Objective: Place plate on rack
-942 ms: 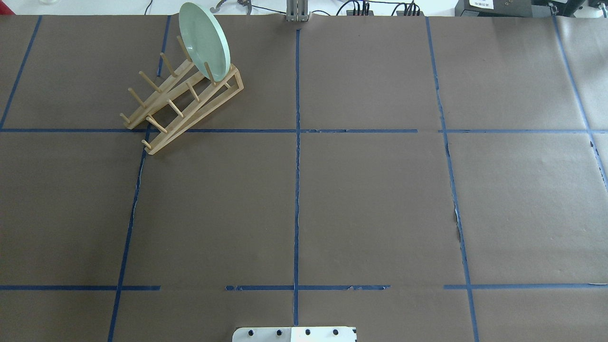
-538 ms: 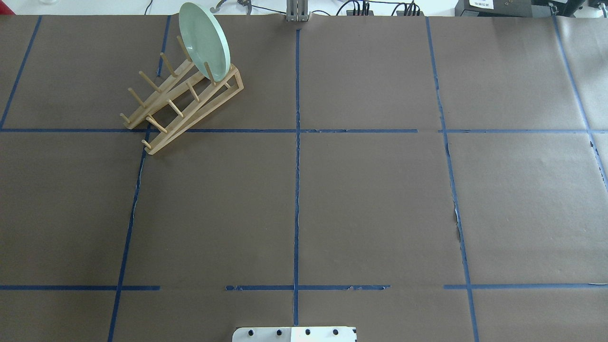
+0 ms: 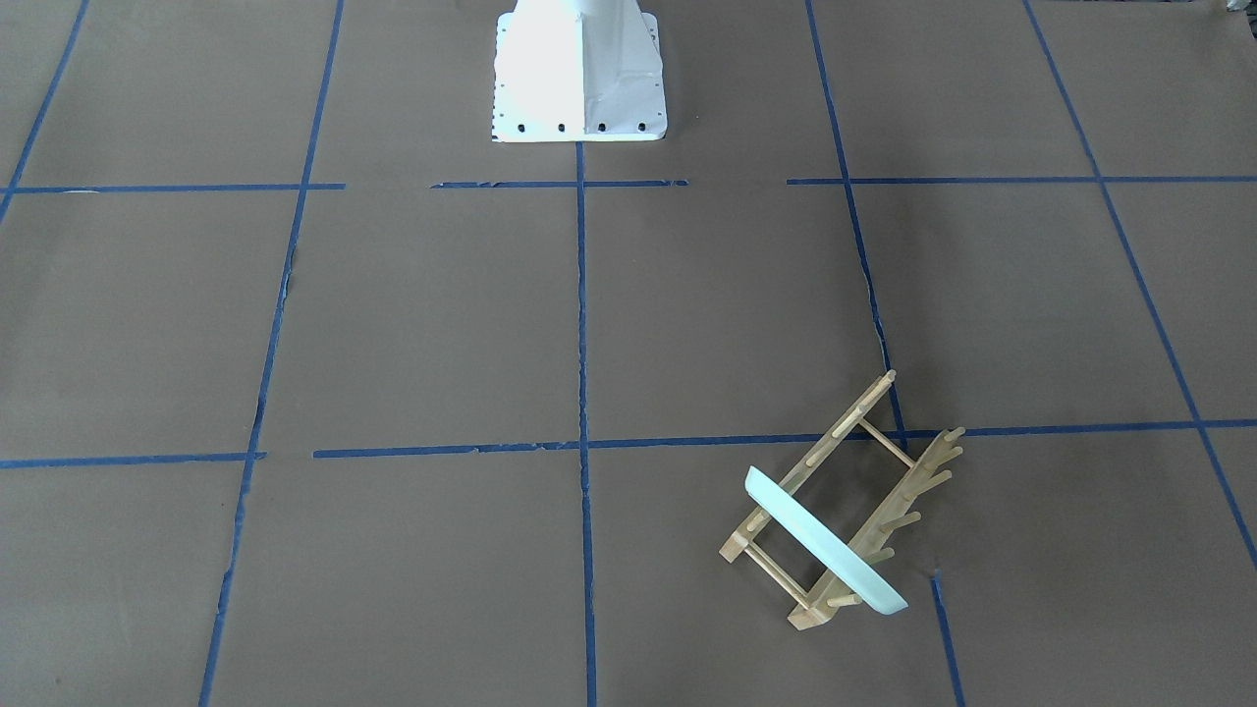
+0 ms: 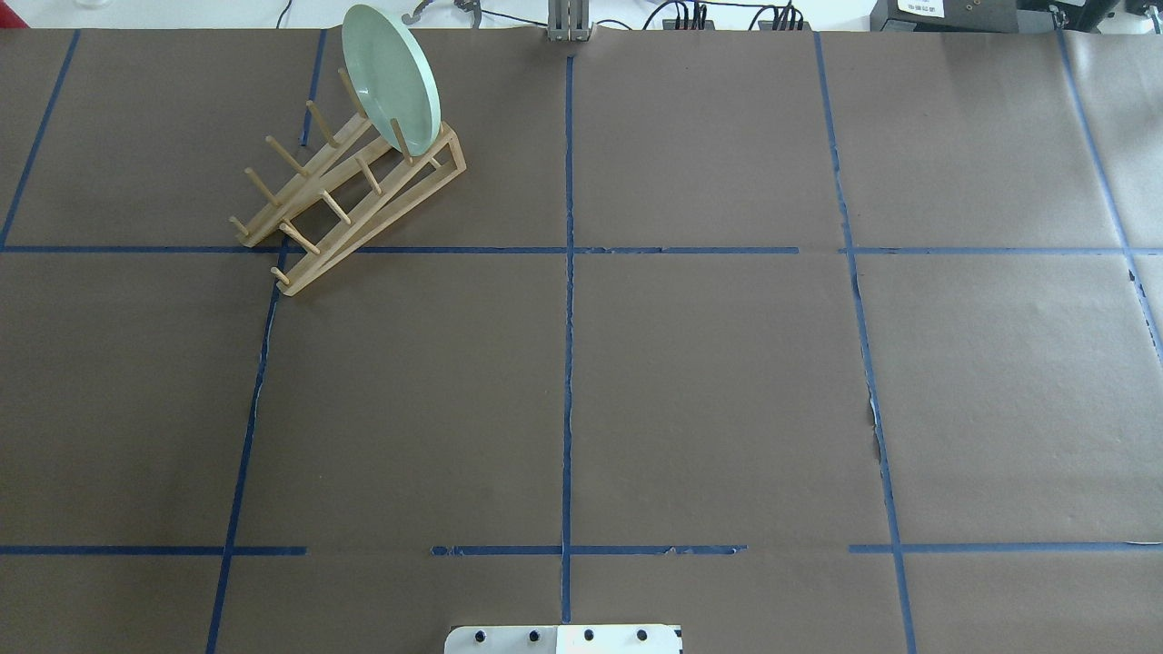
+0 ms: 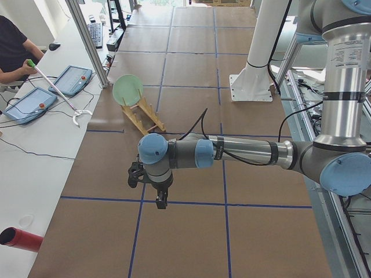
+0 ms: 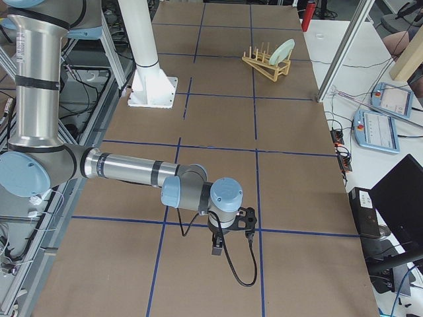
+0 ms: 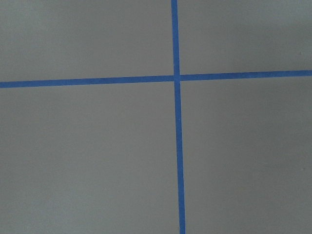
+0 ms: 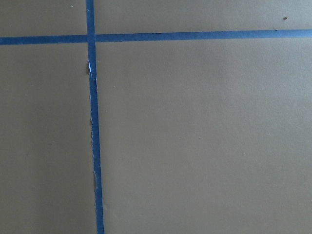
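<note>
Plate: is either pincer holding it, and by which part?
Nothing holds it. The plate stands on edge in the rack, free of both arms; the left pincer and right pincer hang far from it.

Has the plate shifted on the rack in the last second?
No. In the overhead view the plate stands in the same end slot of the rack, its rim equally near the blue tape line.

Overhead sits behind robot base (image 4: 563, 639), looking forward-down; front camera opposite, steep. Side cameras at desk (image 4: 727, 409) ends. Wrist cameras close over paper. Rack (image 4: 304, 272) shared by exterior views.
</note>
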### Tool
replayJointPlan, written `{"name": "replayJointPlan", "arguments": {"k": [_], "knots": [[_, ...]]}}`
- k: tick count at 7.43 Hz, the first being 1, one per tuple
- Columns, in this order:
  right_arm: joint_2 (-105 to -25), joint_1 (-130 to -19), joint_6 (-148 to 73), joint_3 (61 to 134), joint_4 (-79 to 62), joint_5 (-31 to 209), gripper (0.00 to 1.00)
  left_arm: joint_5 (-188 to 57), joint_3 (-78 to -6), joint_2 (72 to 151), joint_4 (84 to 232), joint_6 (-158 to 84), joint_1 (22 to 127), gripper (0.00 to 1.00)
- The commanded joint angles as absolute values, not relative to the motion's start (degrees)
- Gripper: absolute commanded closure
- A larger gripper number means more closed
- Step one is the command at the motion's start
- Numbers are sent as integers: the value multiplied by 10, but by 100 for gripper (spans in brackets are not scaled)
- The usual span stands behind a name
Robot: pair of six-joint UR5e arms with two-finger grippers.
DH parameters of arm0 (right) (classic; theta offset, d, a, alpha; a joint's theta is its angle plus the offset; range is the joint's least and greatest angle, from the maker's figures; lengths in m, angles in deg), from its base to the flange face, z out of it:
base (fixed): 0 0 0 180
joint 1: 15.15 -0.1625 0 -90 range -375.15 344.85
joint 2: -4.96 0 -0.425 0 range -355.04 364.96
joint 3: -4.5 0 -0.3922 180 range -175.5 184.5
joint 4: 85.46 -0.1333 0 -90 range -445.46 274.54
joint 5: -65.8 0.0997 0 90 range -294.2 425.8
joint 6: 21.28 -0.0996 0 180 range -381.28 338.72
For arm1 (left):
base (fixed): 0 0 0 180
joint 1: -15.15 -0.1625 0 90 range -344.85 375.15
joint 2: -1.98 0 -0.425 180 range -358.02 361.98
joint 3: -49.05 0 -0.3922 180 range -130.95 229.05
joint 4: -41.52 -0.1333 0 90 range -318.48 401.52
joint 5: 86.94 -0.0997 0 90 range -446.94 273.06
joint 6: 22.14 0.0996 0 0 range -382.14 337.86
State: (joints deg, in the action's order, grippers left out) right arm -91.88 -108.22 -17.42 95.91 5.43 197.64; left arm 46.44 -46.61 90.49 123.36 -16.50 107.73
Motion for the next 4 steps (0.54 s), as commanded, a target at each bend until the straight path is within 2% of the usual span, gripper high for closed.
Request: {"name": "replayJointPlan", "arguments": {"k": [1,4], "knots": [[-918,-1082,-174,959,54,1976,0,460,-463,906,1233,-164,1079,0],[-919,-1082,-174,959,54,1976,0,457,-465,907,1232,-164,1078,0]]}}
